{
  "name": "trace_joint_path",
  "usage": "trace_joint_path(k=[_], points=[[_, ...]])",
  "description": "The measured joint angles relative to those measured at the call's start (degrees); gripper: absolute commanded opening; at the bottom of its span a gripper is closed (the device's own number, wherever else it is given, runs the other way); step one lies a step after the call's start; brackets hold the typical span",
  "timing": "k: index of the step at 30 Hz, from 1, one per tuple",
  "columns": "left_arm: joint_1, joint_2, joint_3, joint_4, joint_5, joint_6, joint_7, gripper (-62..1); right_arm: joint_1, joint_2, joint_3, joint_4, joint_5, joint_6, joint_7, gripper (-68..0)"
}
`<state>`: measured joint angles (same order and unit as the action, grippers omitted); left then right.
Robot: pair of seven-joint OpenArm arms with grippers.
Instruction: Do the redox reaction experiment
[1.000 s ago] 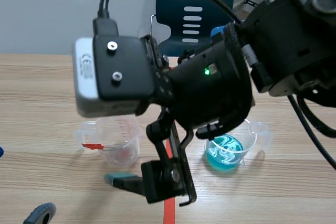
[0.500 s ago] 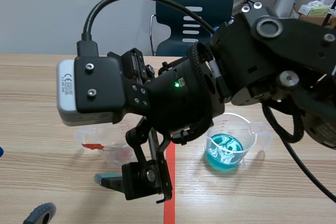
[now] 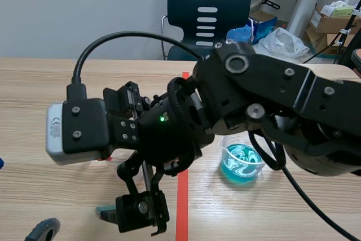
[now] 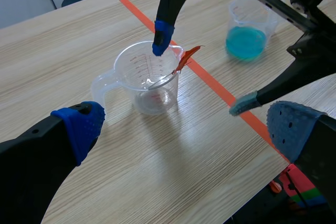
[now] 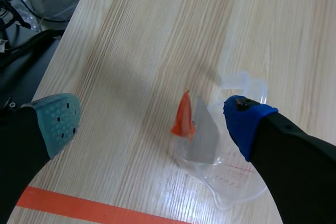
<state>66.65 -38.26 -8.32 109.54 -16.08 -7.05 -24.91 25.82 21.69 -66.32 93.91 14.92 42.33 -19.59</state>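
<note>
Metal strip [image 5: 202, 132]: leans in clear cup [image 5: 227, 176]
Right gripper [image 5: 149, 121]: jaws wide, empty; centre on strip before closing
Left gripper [image 4: 184, 129]: jaws apart, empty

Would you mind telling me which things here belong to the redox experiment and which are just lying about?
Job: clear plastic measuring cup; grey metal strip with an orange-red tag standing in it; clear plastic cup of blue liquid.
Lying about: dark blue chair; white plastic bag; cardboard box.
</note>
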Motion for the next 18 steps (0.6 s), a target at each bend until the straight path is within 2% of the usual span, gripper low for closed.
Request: trace_joint_path(k=[7, 18], points=[[0.0, 0.0, 0.0, 0.0, 0.0, 0.0, 0.0, 1.4, 0.0, -2.3, -0.1, -2.2, -2.5, 0.0, 0.1, -13.5], [0.0, 0.0, 0.0, 0.0, 0.0, 0.0, 0.0, 1.4, 0.0, -3.1, -0.1, -3.2, -2.5, 0.0, 0.0, -26.4]])
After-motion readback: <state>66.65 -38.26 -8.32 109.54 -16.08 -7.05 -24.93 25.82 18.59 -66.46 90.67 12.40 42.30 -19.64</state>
